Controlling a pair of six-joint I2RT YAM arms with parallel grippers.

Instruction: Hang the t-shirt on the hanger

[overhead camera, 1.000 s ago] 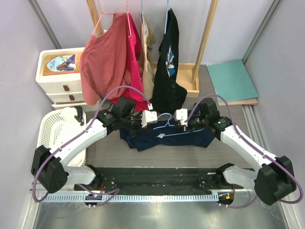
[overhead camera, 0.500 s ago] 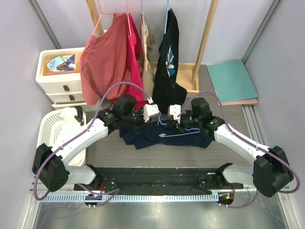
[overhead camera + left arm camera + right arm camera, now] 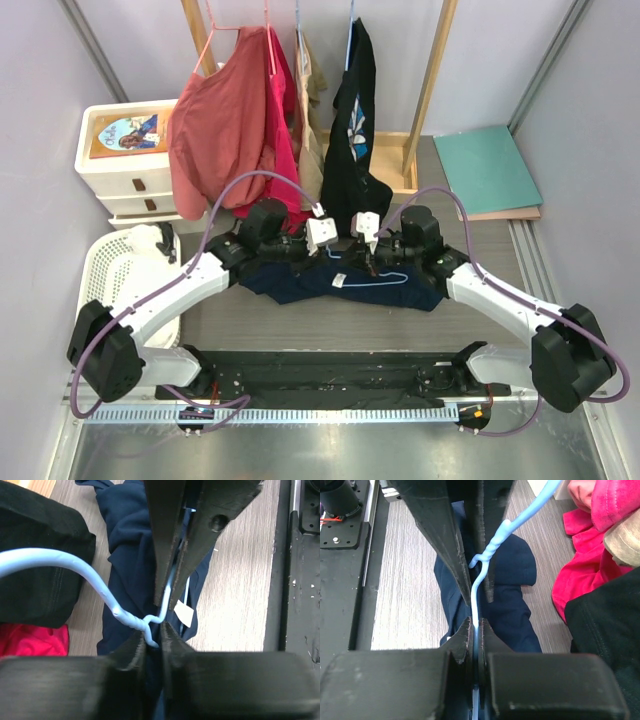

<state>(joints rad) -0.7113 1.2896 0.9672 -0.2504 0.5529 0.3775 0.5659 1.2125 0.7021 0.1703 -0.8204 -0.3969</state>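
Note:
The navy t-shirt (image 3: 290, 282) lies bunched on the wooden table, its middle drawn up toward the grippers. The light-blue wire hanger (image 3: 395, 279) rests over it. My right gripper (image 3: 366, 258) is shut on the hanger's wire just below the twisted neck (image 3: 492, 547); its jaws (image 3: 476, 630) pinch the wire. My left gripper (image 3: 327, 260) meets it tip to tip. Its jaws (image 3: 152, 635) stand nearly closed, and the hanger's neck (image 3: 132, 621) lies between their tips. The white tag (image 3: 182, 614) shows beside them.
A wooden rack at the back holds red shirts (image 3: 220, 120) and a black graphic shirt (image 3: 355, 130), hanging close behind the grippers. White drawers (image 3: 120, 160) and a laundry basket (image 3: 120, 275) stand at left. A teal board (image 3: 487, 165) lies at right.
My right gripper has moved left and kept hold of the hanger near its neck. My left gripper has shifted right to meet it. The shirt's middle is pulled up and the hanger has slid left.

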